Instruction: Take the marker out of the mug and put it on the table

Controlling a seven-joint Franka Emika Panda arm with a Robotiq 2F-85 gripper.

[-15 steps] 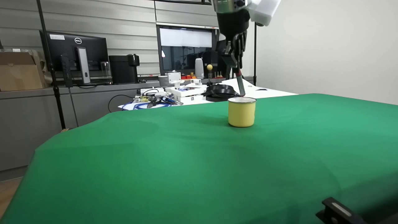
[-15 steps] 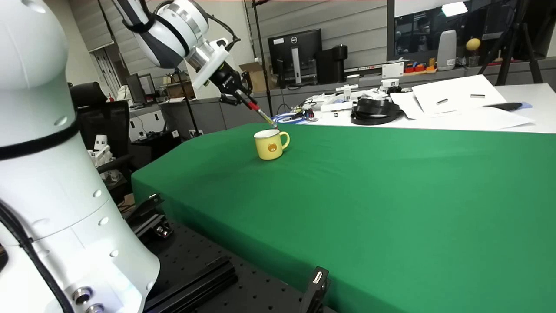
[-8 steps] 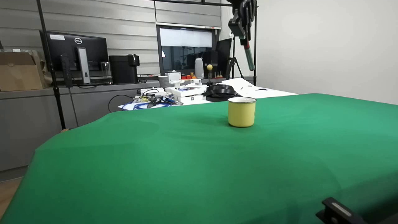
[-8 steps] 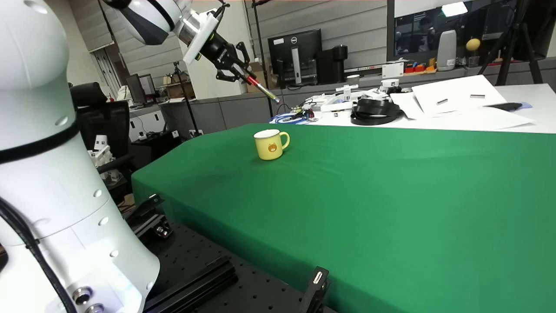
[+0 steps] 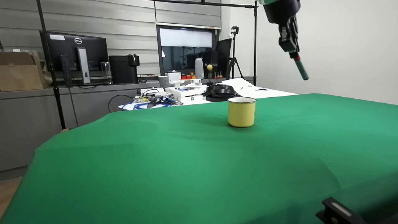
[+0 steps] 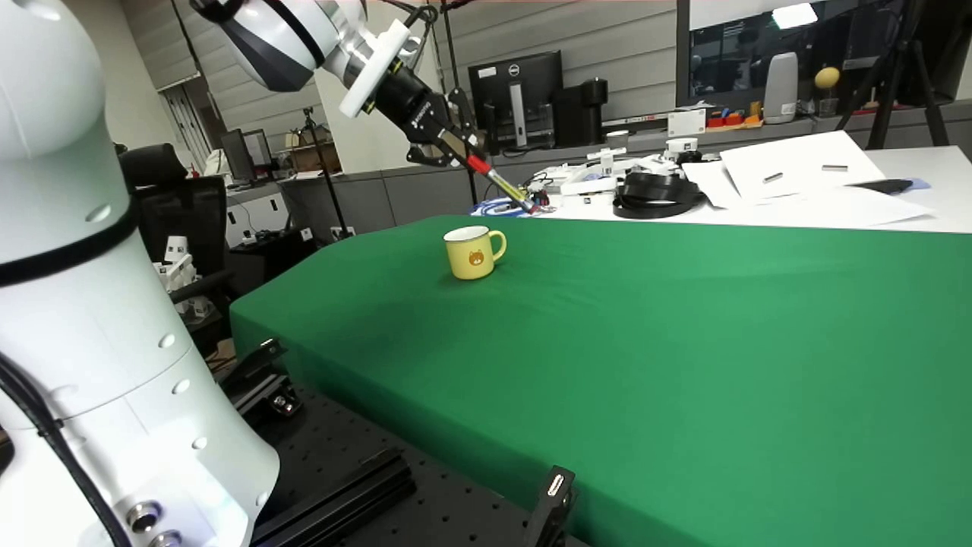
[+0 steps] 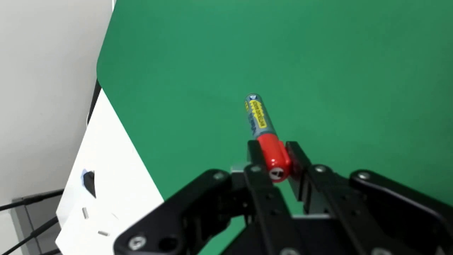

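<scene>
Green-clothed table [image 6: 721, 342] spreads wide, grey cabinets [image 5: 25, 130] & plain white wall [image 5: 335, 46] in bkgd. Over the cloth, gripper [image 7: 273, 156] is clenched on the marker [image 7: 265, 131]; per wrist view, fingers [image 7: 255, 152] pinch its red cap btwn them, one each side. Barrel, grey w/ yellow label, juts past fingertips & slants down. So marker's up in the air, tip clear of cloth, out of the mug [image 6: 463, 254] & apart from it. That mug, yellow w/ dark rim, stands upright on table, lower than gripper; handle & tiny bear face show in an exterior view. Past table's far edge: white desk [image 6: 938, 186] w/ paper sheets [image 6: 797, 156], black coil [image 6: 657, 186], misc. small stuff too jumbled to ID. Farther back, monitor [image 5: 70, 46] & cardboard box [image 5: 20, 76] atop cabinets. Near side: white arm [image 6: 114, 319] next to table, perforated black plate [image 6: 456, 494] by its foot.
</scene>
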